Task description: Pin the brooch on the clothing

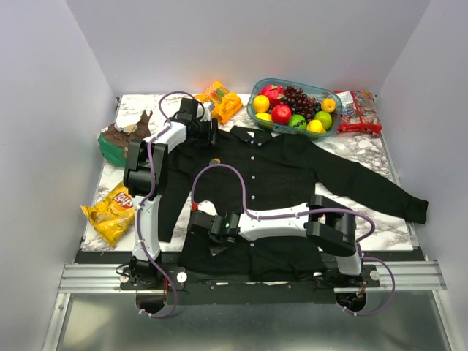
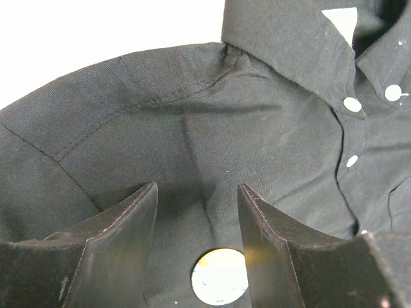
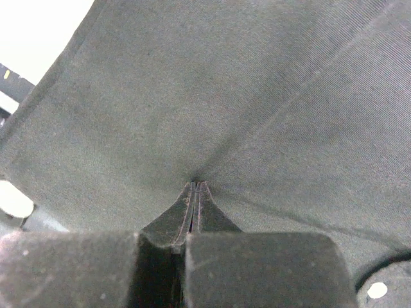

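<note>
Left wrist view: the brooch point(image 2: 219, 276) is seen lying on the clothing point(image 2: 192, 122), unheld, between the parted left gripper point(image 2: 198, 187) fingers. Fabric is clamped by the right gripper point(image 3: 194, 186). Placement appears done; fastening cannot be confirmed.

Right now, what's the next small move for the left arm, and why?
Probably keep the left hand open and leave the brooch in place. It stands open, with the pale disc lying on the shirt between its two sides, not gripped. The right hand is shut on a fold of the cloth, so the shirt seems held steady.
</note>
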`<state>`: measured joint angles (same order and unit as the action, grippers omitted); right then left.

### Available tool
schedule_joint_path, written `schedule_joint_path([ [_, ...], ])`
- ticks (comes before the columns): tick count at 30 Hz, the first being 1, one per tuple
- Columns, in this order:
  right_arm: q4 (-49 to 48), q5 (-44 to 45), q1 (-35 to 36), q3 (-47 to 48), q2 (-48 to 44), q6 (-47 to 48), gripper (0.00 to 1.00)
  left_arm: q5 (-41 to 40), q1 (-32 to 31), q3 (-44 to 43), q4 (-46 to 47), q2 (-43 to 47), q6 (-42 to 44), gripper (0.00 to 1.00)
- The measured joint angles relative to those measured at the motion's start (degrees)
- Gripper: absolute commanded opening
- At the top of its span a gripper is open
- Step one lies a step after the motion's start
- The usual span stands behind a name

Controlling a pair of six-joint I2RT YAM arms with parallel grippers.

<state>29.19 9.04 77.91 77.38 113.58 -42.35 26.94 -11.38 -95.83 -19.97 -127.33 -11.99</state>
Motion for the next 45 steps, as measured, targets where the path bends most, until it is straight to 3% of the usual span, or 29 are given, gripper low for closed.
schedule_joint_path([
  [11, -0.85, -8.28, 0.04, -2.05, -0.02, 0.96, 0.01, -0.07, 0.17, -0.28, -0.02, -0.22, -0.52, 0.62],
  [14, -1.14, -8.48, 0.04, -2.64, -0.5, 1.05, 0.07, -0.07, 0.17, -0.26, 0.04, -0.15, -0.46, 0.7],
  [16, -1.14, -8.24, 0.04, -3.04, -1.57, 1.27, 0.16, -0.35, 0.09, 0.11, 0.44, 0.33, -0.2, 0.77],
  [19, -1.14, -6.97, 0.04, -3.21, -4.85, 1.84, 0.41, -1.01, 0.07, 2.84, 1.29, 2.67, 0.17, 0.99],
  [21, -1.27, -5.81, -0.02, -3.21, -7.63, 2.27, 0.55, -1.86, 0.07, 6.01, 2.29, 5.95, 0.44, 0.99],
  [26, -4.24, -3.56, -3.02, -6.25, -17.29, 4.35, 0.75, -4.26, 0.07, 13.86, 6.56, 18.51, 0.7, 0.99],
  [31, -11.28, -4.28, -15.63, -15.98, -25.81, 7.04, 0.79, -6.93, 0.35, 17.64, 10.99, 30.51, 0.9, 0.99],
  [38, -18.08, -7.85, -39.06, -28.52, -34.18, 10.91, 0.82, -9.35, 2.19, 23.61, 12.94, 42.16, -0.63, 0.99],
  [45, -21.44, -11.21, -59.01, -36.26, -52.3, 13.99, 0.9, -10.23, 3.96, 30.77, 11.23, 54.38, -0.72, 0.99],
])
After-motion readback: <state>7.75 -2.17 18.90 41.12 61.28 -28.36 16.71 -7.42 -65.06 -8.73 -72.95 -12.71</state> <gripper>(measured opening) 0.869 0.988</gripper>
